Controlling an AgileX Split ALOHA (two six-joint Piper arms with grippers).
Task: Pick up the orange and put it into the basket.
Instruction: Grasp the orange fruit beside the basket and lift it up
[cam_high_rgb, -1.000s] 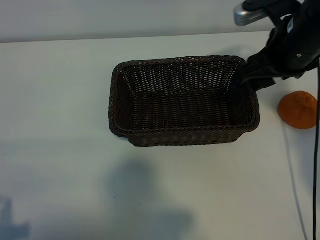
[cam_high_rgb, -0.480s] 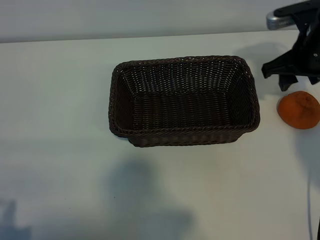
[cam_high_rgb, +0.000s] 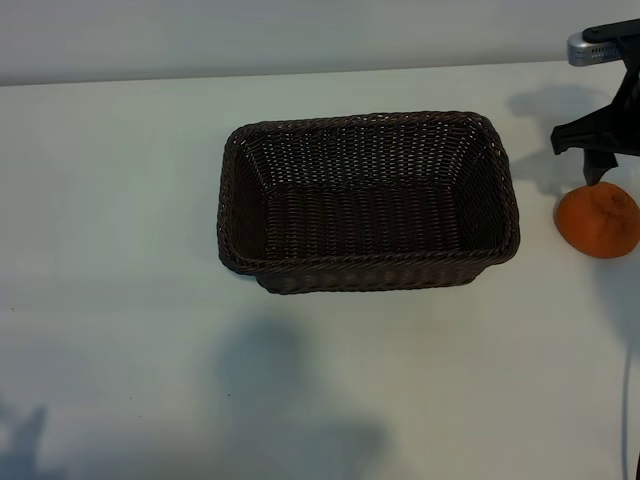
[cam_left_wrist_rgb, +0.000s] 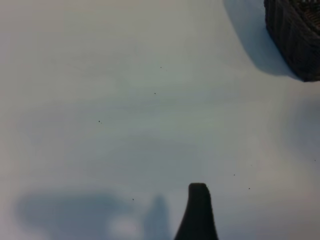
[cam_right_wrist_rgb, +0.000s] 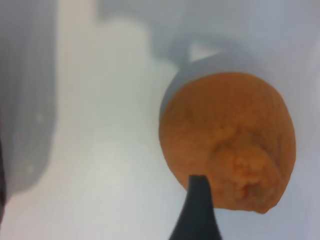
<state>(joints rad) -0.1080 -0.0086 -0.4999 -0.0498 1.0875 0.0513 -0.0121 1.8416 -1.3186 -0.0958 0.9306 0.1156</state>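
Note:
The dark brown wicker basket stands empty in the middle of the table; one of its corners shows in the left wrist view. The orange lies on the table to the basket's right, apart from it. My right gripper hangs open just behind and above the orange, holding nothing. In the right wrist view the orange shows right of centre, just above the tip of one dark finger. My left gripper is outside the exterior view; its one visible finger hovers over bare table, open.
The white table spreads wide to the left of and in front of the basket. The orange sits close to the exterior view's right edge. Arm shadows fall on the table at front.
My right gripper has travelled right, from over the basket's far right corner to just behind the orange. The orange and basket have not moved.

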